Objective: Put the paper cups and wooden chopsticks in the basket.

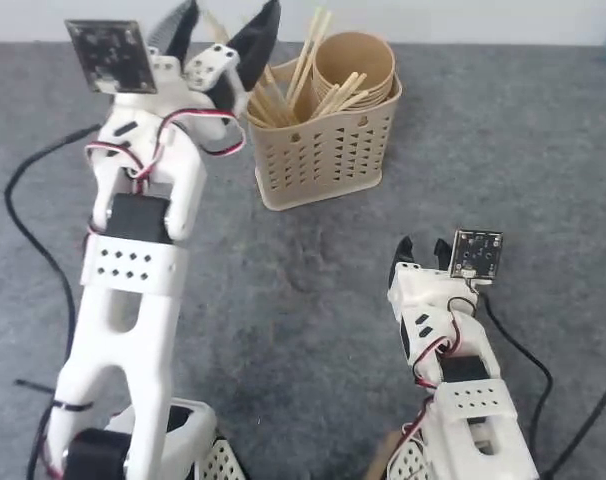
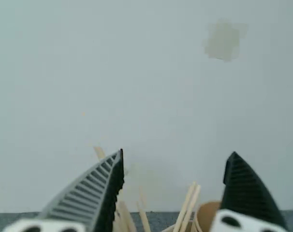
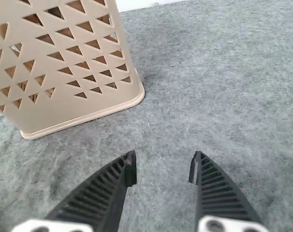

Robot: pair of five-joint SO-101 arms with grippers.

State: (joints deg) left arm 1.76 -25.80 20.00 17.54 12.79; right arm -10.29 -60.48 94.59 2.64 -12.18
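A beige perforated basket [image 1: 328, 150] stands on the grey carpet at the back middle. Stacked paper cups [image 1: 355, 62] sit inside it, with several wooden chopsticks [image 1: 308, 70] leaning beside them. My left gripper [image 1: 223, 30] is raised just left of the basket's rim, open, nothing between its fingers; in the left wrist view my left gripper [image 2: 173, 166] faces the wall above the chopstick tips [image 2: 189, 203] and a cup rim [image 2: 207, 212]. My right gripper [image 1: 423, 250] is low, in front of the basket, open and empty; my right gripper [image 3: 162, 166] points at the bare carpet right of the basket.
Grey carpet [image 1: 523, 150] covers the whole work surface, with free room right of the basket and between the arms. Black cables [image 1: 33, 240] run along the left edge and near the right arm's base. A pale wall [image 2: 137, 72] stands behind.
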